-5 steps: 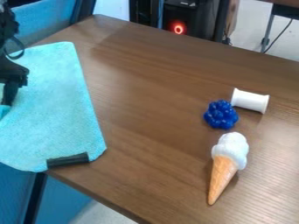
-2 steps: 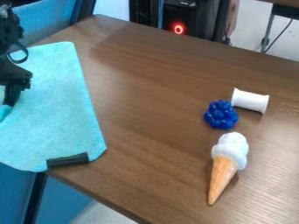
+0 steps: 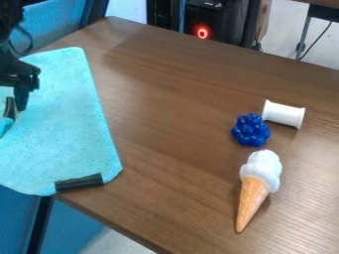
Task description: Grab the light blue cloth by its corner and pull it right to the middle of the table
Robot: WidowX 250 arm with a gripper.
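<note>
Cloth [image 3: 66,129] lies at the table's [image 3: 165,129] left, its fold [image 3: 5,125] beside our gripper [image 3: 16,110], whose fingers are spread. To handle it well, we should centre the fold between the fingertips, pinch shallowly and avoid dragging.

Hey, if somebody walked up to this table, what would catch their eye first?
Probably the bright turquoise cloth spread over the left end of the table, with the black pincer at its left side. Next, the ice cream cone lying at lower right, and above it the deep blue berry beside a white spool.
</note>
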